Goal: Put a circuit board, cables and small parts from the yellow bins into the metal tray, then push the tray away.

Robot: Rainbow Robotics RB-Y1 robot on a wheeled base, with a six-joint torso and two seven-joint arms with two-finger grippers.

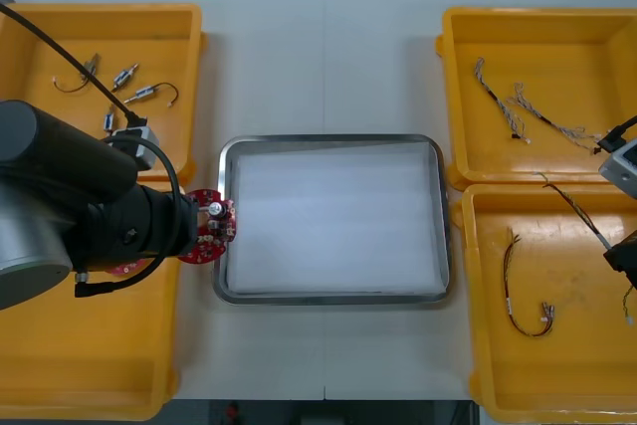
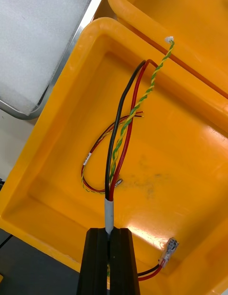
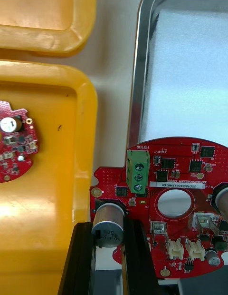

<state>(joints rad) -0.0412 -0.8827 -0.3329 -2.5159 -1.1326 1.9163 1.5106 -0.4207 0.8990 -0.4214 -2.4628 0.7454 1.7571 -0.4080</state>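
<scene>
**Board pinched at the tray's rim, cable pinched over the bin**

My left claw [image 3: 109,227] is clamped on the silver can-shaped part that stands on the round red circuit board [image 3: 183,178], one finger on each side of it. The board lies flat and reaches away from my fingertips. Its green terminal block sits on the side away from my fingers and its round hole is off to one side of them. In the front view the board hangs over the gap between the near left yellow bin [image 3: 85,133] and the metal tray [image 3: 137,95], and its far edge just overlaps the tray's left rim. A second red board [image 3: 14,142] lies inside that bin.

My right claw [image 2: 112,231] is pressed nearly together on the pale sleeve of a cable [image 2: 109,211] made of black, red and twisted green-yellow strands. The cable's long axis runs straight out from my fingertips. In the front view it slants across the near right bin [image 2: 47,147] towards that bin's far corner on the tray side. A looped red and yellow cable [image 2: 88,157] lies on the bin floor beneath it.
</scene>
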